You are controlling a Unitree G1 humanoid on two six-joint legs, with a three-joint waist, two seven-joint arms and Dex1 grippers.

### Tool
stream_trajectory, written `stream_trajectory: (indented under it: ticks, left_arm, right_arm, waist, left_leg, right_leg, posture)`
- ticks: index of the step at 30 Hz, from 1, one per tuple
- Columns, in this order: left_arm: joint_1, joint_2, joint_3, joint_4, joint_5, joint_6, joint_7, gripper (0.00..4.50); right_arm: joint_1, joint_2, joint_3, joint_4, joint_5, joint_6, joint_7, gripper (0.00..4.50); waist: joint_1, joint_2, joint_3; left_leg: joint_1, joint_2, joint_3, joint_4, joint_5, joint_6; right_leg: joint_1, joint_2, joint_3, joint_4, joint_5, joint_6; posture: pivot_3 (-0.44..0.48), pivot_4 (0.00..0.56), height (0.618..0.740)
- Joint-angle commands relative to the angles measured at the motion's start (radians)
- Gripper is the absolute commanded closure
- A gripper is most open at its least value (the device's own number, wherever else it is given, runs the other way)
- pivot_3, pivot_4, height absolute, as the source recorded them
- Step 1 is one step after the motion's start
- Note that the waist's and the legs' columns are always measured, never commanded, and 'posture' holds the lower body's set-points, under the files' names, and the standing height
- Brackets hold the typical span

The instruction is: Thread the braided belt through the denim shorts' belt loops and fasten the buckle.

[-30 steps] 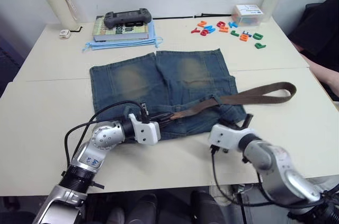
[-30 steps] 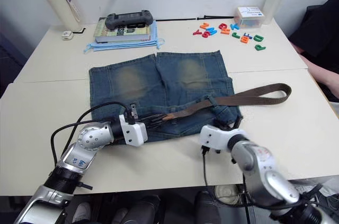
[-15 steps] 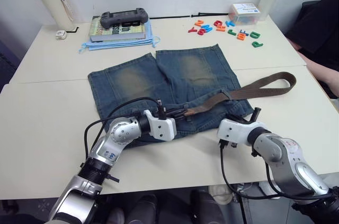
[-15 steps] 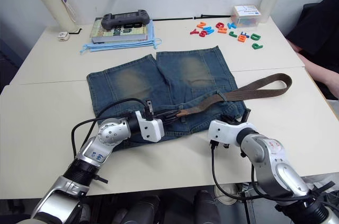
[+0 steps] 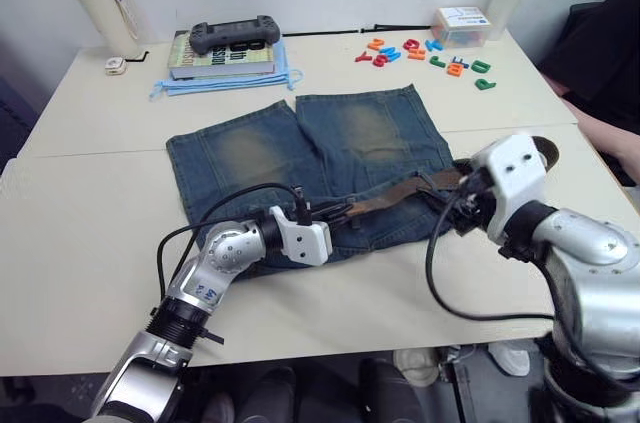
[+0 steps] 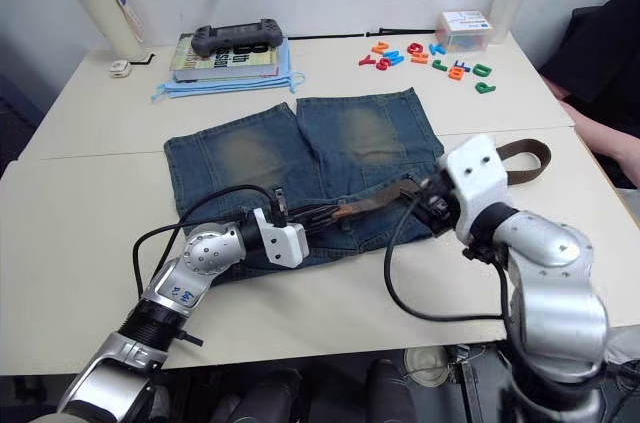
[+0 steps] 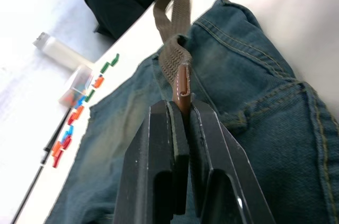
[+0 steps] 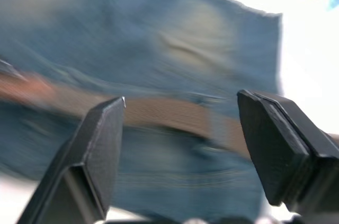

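The left gripper (image 7: 180, 128) has its jaws clamped on the tan tip of the braided belt (image 5: 395, 196), low over the waistband of the denim shorts (image 5: 250, 148). The right gripper (image 8: 180, 144) hangs jaws wide above the belt's middle stretch. The shorts lie flat mid-worktop (image 5: 90, 203), the belt running across them and looping off their right edge.

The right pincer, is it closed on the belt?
No, the right pincer is wide open, its fingers apart above the braided belt.
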Motion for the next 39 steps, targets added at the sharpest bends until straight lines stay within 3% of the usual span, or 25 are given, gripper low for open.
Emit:
stream_trajectory:
  ticks: [1, 4, 7, 12, 18, 29, 34, 39]
  left_arm:
    - [-0.022, 0.002, 0.017, -0.027, -0.007, -0.034, 0.026, 4.5]
    - [-0.028, 0.005, 0.019, -0.028, 0.001, -0.047, 0.039, 4.5]
    - [-0.033, 0.009, 0.015, -0.026, 0.008, -0.061, 0.045, 4.5]
    - [-0.034, 0.018, 0.004, -0.023, 0.019, -0.083, 0.046, 4.5]
    - [-0.039, 0.024, 0.001, -0.011, 0.038, -0.099, 0.049, 4.5]
    - [-0.044, 0.025, 0.002, 0.004, 0.051, -0.103, 0.052, 4.5]
    - [-0.043, 0.016, -0.004, -0.001, 0.05, -0.101, 0.052, 4.5]
    - [-0.038, 0.016, -0.004, -0.008, 0.044, -0.103, 0.05, 4.5]
  right_arm:
    - [-0.002, 0.211, -0.137, -0.009, 0.087, 0.098, -0.061, 0.86]
    - [0.014, 0.38, -0.193, 0.008, 0.133, 0.098, -0.147, 0.86]
    - [-0.044, 0.577, -0.346, 0.062, 0.176, 0.098, -0.257, 0.86]
    - [-0.133, 0.633, -0.534, 0.156, 0.332, 0.098, -0.392, 0.86]
    - [-0.189, 0.642, -0.622, 0.237, 0.576, 0.098, -0.574, 0.86]
    - [-0.176, 0.641, -0.643, 0.331, 1.093, 0.087, -0.969, 0.86]
    - [-0.099, 0.563, -0.456, 0.438, 1.4, -0.101, -1.223, 0.86]
    - [-0.04, 0.421, -0.268, 0.516, 1.598, -0.3, -1.362, 0.86]
  waist:
    - [-0.001, 0.001, 0.0]
    - [-0.003, 0.002, 0.0]
    - [-0.002, 0.003, 0.0]
    - [-0.007, 0.004, 0.0]
    - [-0.031, 0.006, 0.0]
    - [-0.03, 0.006, 0.0]
    - [-0.035, 0.007, 0.0]
    - [-0.05, 0.007, 0.0]
  left_leg:
    - [0.0, 0.0, 0.0, 0.0, 0.0, 0.0]
    - [-0.001, -0.001, 0.001, 0.0, 0.0, 0.0]
    - [-0.001, -0.003, 0.002, 0.001, 0.0, 0.001]
    - [-0.001, -0.003, 0.001, -0.001, 0.0, 0.001]
    - [-0.001, -0.001, 0.003, -0.001, 0.0, 0.001]
    - [-0.001, -0.001, 0.003, -0.001, 0.0, 0.001]
    - [-0.001, -0.001, 0.003, -0.001, 0.0, 0.001]
    - [-0.001, -0.001, 0.003, -0.001, 0.0, 0.001]
  right_leg:
    - [-0.001, 0.0, 0.0, 0.001, 0.0, 0.0]
    - [-0.002, -0.001, -0.001, 0.005, 0.0, 0.0]
    - [-0.003, -0.004, -0.003, 0.005, 0.0, 0.0]
    - [-0.003, -0.003, -0.003, 0.006, 0.0, 0.0]
    - [-0.005, -0.003, -0.003, 0.007, 0.0, 0.0]
    - [-0.004, -0.004, -0.003, 0.007, 0.0, 0.0]
    - [-0.005, -0.004, -0.002, 0.007, 0.0, 0.0]
    - [-0.004, -0.004, -0.002, 0.007, 0.0, 0.0]
  posture:
    - [0.0, 0.15, 0.74]
    - [0.0, 0.15, 0.74]
    - [0.0, 0.15, 0.74]
    - [0.0, 0.15, 0.74]
    - [0.0, 0.15, 0.74]
    - [0.0, 0.15, 0.74]
    - [0.0, 0.15, 0.74]
    - [0.0, 0.15, 0.74]
